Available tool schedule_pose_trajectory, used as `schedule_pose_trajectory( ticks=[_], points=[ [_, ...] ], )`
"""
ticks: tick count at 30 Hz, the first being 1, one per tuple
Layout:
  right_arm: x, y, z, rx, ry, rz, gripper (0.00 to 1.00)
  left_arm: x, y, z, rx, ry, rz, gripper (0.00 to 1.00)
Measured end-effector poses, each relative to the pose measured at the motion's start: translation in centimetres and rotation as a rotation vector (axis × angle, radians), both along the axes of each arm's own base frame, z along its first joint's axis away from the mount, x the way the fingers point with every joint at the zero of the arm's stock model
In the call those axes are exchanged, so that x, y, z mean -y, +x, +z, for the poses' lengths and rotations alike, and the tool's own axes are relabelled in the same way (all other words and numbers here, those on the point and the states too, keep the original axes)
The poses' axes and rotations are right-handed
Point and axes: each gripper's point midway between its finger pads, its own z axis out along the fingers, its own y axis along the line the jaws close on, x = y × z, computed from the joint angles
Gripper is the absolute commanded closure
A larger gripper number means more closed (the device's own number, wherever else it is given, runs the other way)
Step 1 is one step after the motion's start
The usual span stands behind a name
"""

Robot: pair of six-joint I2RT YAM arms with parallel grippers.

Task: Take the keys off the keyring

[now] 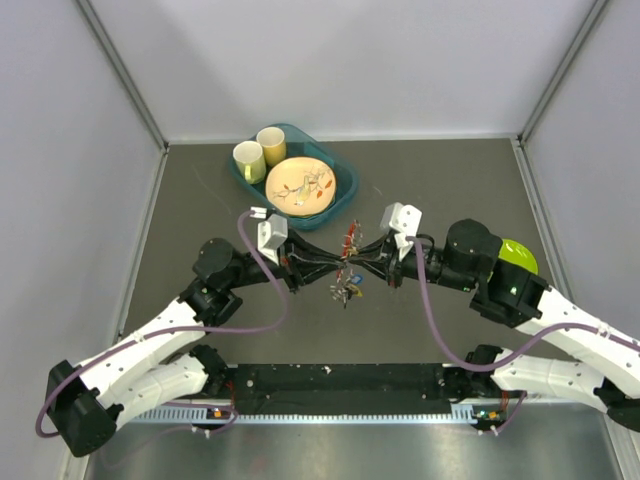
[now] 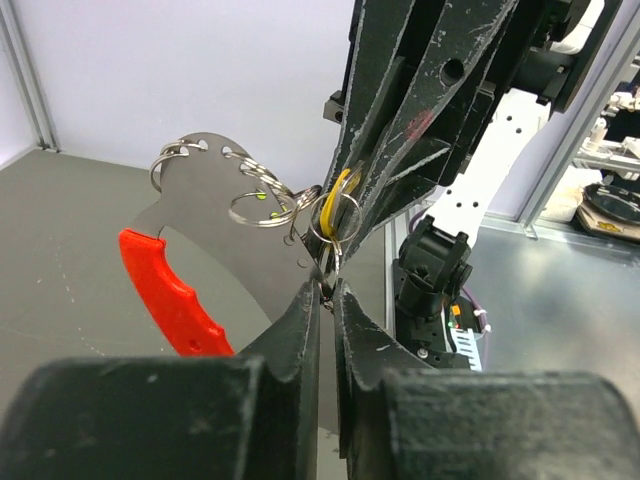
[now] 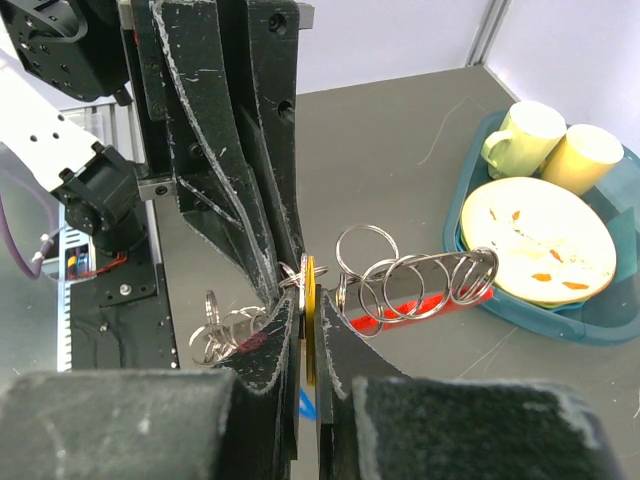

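Left gripper (image 2: 326,288) sits closest to its wrist camera, jaws narrow and pinched, as far as I can tell, on the thin end of the keyring (image 2: 205,205), just below the small ring (image 2: 335,218). Its red handle (image 2: 172,297) hangs to the left. Opposite to it the right gripper (image 3: 308,318) is also narrow and holds the yellow key (image 3: 309,285) flat between its pads. The keyring is in the air over the middle of the table (image 1: 200,220), between both arms and near of the tray (image 1: 351,190). The other keys (image 1: 346,291) dangle under it.

I judge the step in hand is to work the yellow key off the small ring. To do it well, the left side should only hold firm and not turn. The right side should lead the key along the curve of the ring, through the split in its coil, with small motions. A straight pull would probably only twist the ring or let the key slip from the pads. The loose rings beside it may catch, so the key is better kept away from them
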Motion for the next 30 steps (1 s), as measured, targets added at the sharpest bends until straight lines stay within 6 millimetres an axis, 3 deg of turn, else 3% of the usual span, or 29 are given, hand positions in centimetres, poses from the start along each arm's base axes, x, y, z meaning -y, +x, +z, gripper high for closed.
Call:
schedule_pose_trajectory(
  ticks=[2, 12, 14, 16, 19, 24, 28, 30],
  points=[
    [0.0, -0.1, 0.1, 0.001, 0.002, 0.001, 1.00, 0.0, 0.0, 0.1, -0.004, -0.004, 0.002, 1.00],
    [0.3, 0.3, -0.2, 0.000, 0.003, -0.023, 1.00, 0.0, 0.5, 0.1, -0.053, -0.007, 0.027, 1.00],
    [0.4, 0.5, -0.3, -0.007, 0.000, -0.042, 0.91, 0.0, 0.7, 0.0, -0.059, -0.008, 0.047, 1.00],
    [0.5, 0.9, -0.6, -0.020, -0.010, -0.063, 0.89, 0.1, 1.0, -0.2, -0.062, 0.002, 0.076, 1.00],
    [0.5, 1.4, -1.7, -0.050, -0.048, -0.095, 1.00, 0.1, 1.5, -1.2, -0.067, 0.035, 0.122, 1.00],
    [0.6, 2.1, -3.3, -0.088, -0.100, -0.138, 1.00, 0.0, 2.2, -2.6, -0.071, 0.090, 0.190, 1.00],
    [0.6, 2.5, -4.3, -0.118, -0.137, -0.157, 0.90, -0.4, 3.0, -3.2, -0.062, 0.116, 0.248, 1.00],
    [0.6, 2.6, -4.6, -0.128, -0.152, -0.166, 1.00, -0.7, 3.3, -3.3, -0.054, 0.124, 0.275, 1.00]
  ],
)
